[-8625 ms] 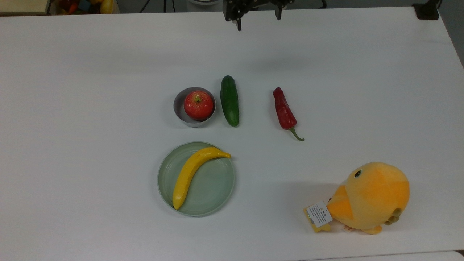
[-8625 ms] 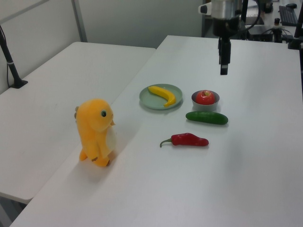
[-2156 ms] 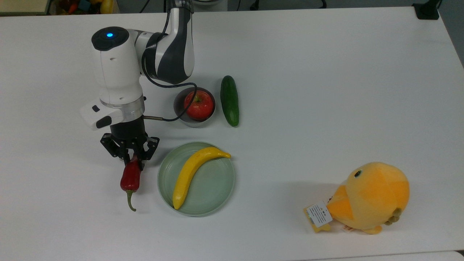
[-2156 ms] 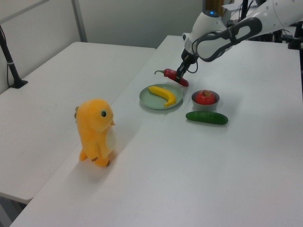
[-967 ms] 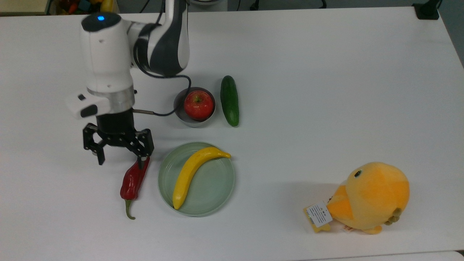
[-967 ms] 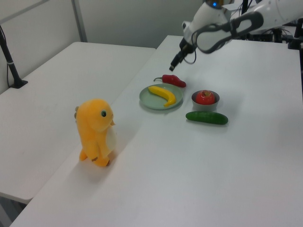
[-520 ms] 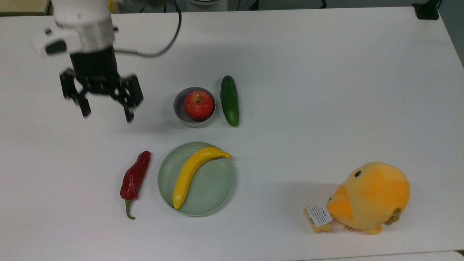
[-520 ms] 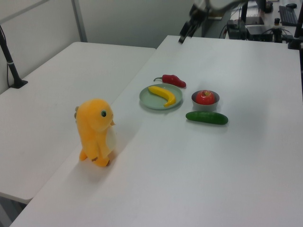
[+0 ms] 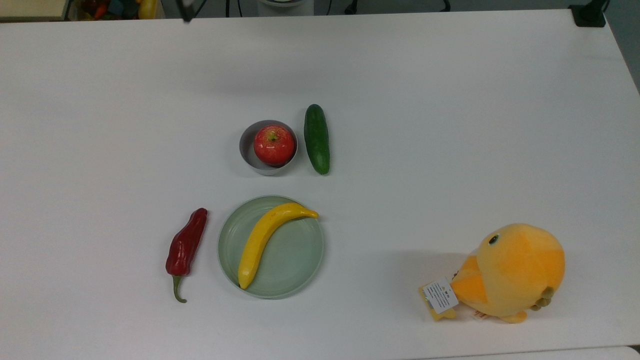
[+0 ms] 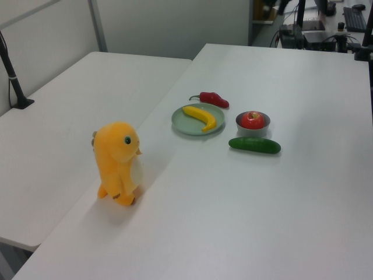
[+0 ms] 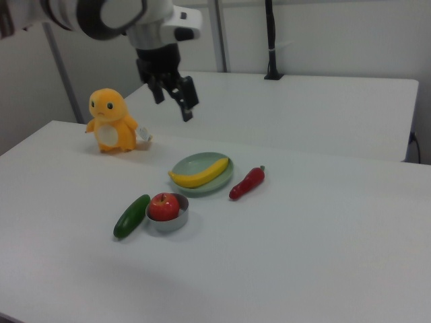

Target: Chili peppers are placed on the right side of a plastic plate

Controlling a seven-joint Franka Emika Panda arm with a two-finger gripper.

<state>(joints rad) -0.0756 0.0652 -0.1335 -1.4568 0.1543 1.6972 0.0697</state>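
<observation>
Chili peppers [image 9: 186,245] lying flat on the desk [image 9: 450,125], just left of the plastic plate [image 9: 295,255] in the top view's lower middle. Gripper [image 11: 174,94] up high in the right view's upper left, looks spread apart and empty.

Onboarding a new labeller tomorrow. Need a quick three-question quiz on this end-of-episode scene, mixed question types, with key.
1. True or false: the glossy dark-red wrinkled chili pepper lies inside the pale mint-green round plastic plate.
2. What rests on that plate? A) the smooth dark-green cucumber B) the curved yellow banana C) the red apple
3. Fill in: in the right view, the black two-finger claw hangs above the white table, open and holding ____.

Key:
1. False. It lies on the table beside the plate, at the top view's left of it, apart from the rim.
2. B. The apple sits in the small grey round bowl.
3. Nothing.
</observation>
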